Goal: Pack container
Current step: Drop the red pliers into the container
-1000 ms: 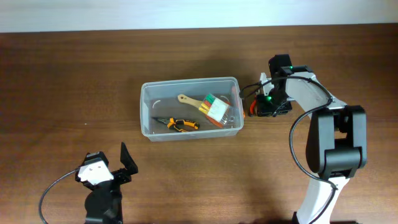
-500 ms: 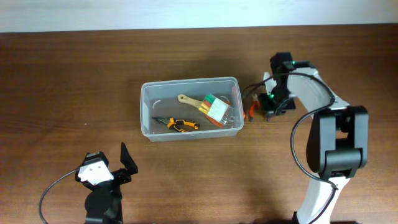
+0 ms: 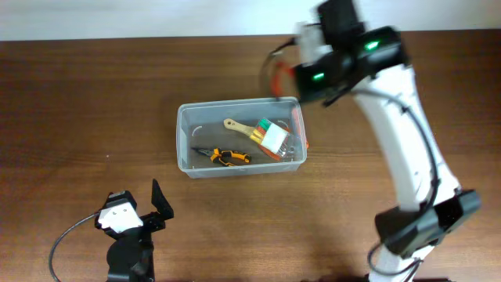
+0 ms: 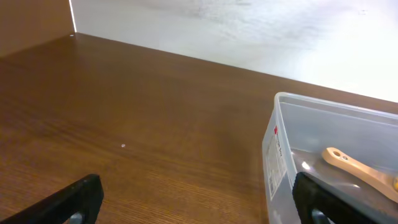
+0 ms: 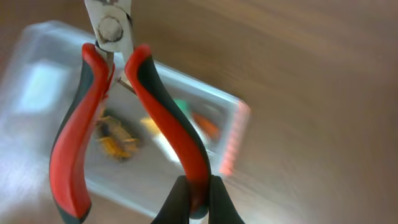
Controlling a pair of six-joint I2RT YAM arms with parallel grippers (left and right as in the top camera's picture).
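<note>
The clear plastic container [image 3: 185, 139] sits mid-table and holds a wooden-handled brush [image 3: 239, 127], orange-black pliers [image 3: 223, 156] and a small box of coloured bits [image 3: 273, 138]. My right gripper [image 3: 291, 72] is raised above the container's far right corner, shut on one handle of red-handled pliers [image 5: 160, 127], which hang over the blurred container [image 5: 37, 93] in the right wrist view. My left gripper [image 3: 149, 205] is open and empty near the front left; its view shows the container's left wall [image 4: 277, 155] beside its right finger.
The white wall edge [image 3: 156, 17] runs along the far side of the table. The right arm [image 3: 403, 157] stretches from the front right across the table's right side.
My right gripper has lifted the red pliers off the table beside the container's right end and swung them up and left over its far right corner. The left arm has not moved.
</note>
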